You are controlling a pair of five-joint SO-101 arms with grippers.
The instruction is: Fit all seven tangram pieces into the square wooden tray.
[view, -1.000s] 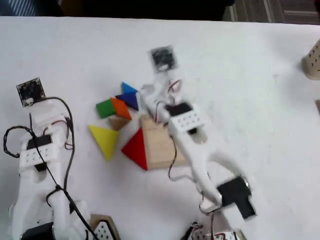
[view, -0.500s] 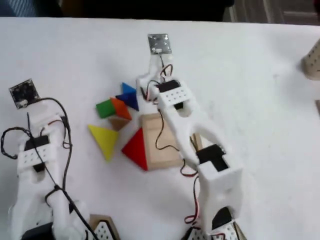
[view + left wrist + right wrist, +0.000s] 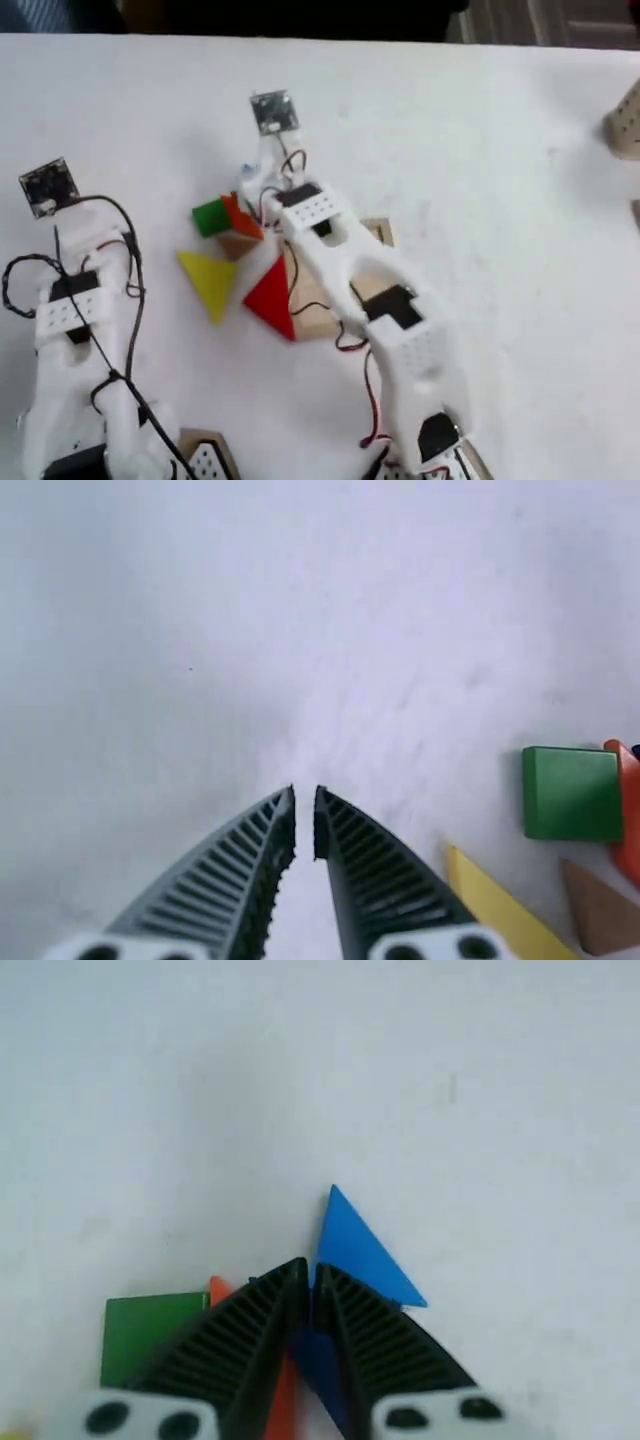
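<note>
White surface (image 3: 480,150) carries the square wooden tray (image 3: 318,318) at the centre of the high view, partly under the right arm. A red triangle (image 3: 272,296) lies against the tray's left edge. Further left lie a yellow triangle (image 3: 208,280), a green square (image 3: 208,217) and an orange piece (image 3: 240,215). The right claw (image 3: 309,1268) is closed to a slit and grips nothing, its tips just beside a light blue triangle (image 3: 360,1255). The left claw (image 3: 304,792), at the left of the high view, is likewise nearly closed and empty.

open table (image 3: 480,150) far side, right arm (image 3: 340,262) over tray (image 3: 378,233)
</note>
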